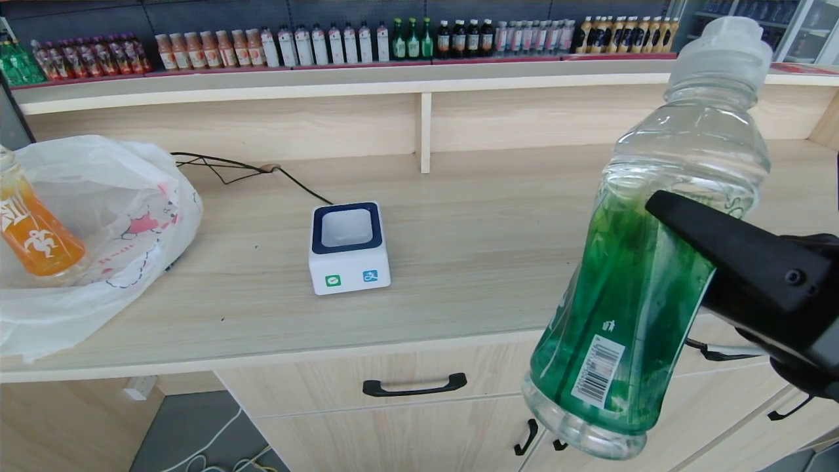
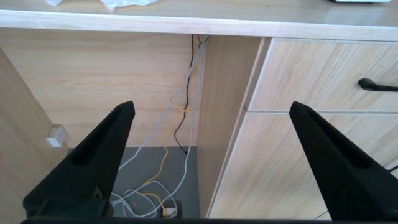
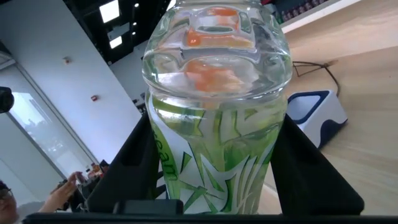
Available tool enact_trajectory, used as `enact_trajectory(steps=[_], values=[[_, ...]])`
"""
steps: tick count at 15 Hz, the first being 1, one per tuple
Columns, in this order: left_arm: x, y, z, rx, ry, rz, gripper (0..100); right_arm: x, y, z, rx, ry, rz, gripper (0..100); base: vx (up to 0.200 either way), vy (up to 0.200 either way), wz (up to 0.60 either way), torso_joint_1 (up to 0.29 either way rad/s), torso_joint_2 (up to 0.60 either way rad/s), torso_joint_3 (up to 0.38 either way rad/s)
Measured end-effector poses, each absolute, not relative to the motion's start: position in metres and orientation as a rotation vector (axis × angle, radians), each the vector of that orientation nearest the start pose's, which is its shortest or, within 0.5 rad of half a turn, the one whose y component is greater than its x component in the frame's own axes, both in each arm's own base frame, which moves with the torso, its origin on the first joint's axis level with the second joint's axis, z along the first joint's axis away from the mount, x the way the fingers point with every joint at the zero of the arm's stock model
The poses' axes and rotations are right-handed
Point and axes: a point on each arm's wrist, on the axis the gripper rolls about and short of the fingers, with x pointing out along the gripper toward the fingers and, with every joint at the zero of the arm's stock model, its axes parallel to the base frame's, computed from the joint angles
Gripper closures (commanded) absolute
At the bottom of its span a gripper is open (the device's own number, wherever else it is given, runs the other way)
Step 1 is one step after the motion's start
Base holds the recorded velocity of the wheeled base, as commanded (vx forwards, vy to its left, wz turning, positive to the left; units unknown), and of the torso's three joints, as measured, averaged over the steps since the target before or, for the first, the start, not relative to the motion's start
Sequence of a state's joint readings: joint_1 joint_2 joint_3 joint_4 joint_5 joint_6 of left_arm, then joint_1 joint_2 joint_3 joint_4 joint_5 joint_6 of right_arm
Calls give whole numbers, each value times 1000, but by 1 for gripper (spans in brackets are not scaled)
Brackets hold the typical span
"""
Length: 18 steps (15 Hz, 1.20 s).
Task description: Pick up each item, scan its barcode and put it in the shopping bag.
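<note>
My right gripper [image 1: 662, 262] is shut on a clear bottle with a green label [image 1: 642, 282], held tilted in the air at the right, in front of the counter edge; its barcode faces the head camera near the bottle's base. In the right wrist view the bottle [image 3: 217, 124] stands between the black fingers [image 3: 134, 158]. The white barcode scanner [image 1: 348, 246] sits mid-counter, also seen as the scanner [image 3: 317, 109] in the right wrist view. A white shopping bag [image 1: 111, 216] lies at the left with an orange bottle [image 1: 36, 226] in it. My left gripper [image 2: 208, 162] is open below the counter.
The wooden counter [image 1: 459, 229] has a raised back ledge and a vertical divider [image 1: 425, 131]. A black cable [image 1: 262, 172] runs from the scanner to the back. Drawers with black handles [image 1: 414, 385] lie below. Shelves of bottles [image 1: 393, 39] line the far wall.
</note>
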State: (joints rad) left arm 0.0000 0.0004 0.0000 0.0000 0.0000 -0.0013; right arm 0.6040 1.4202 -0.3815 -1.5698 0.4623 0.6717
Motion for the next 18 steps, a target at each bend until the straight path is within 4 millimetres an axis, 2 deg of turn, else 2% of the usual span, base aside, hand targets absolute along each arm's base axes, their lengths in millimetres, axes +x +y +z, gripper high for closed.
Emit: enact_trajectory(steps=[6, 13, 15, 18], values=[[-23, 0, 75, -4, 0, 0, 0, 153, 118, 235, 610, -202, 1184, 100, 0, 0, 0, 0, 0, 0], [-23, 0, 75, -3, 0, 0, 0, 152, 113, 237, 347, -387, 1095, 100, 0, 0, 0, 0, 0, 0], [-23, 0, 75, -3, 0, 0, 0, 155, 113, 240, 294, -429, 1033, 100, 0, 0, 0, 0, 0, 0], [-23, 0, 75, -4, 0, 0, 0, 165, 113, 239, 163, -398, 826, 100, 0, 0, 0, 0, 0, 0]])
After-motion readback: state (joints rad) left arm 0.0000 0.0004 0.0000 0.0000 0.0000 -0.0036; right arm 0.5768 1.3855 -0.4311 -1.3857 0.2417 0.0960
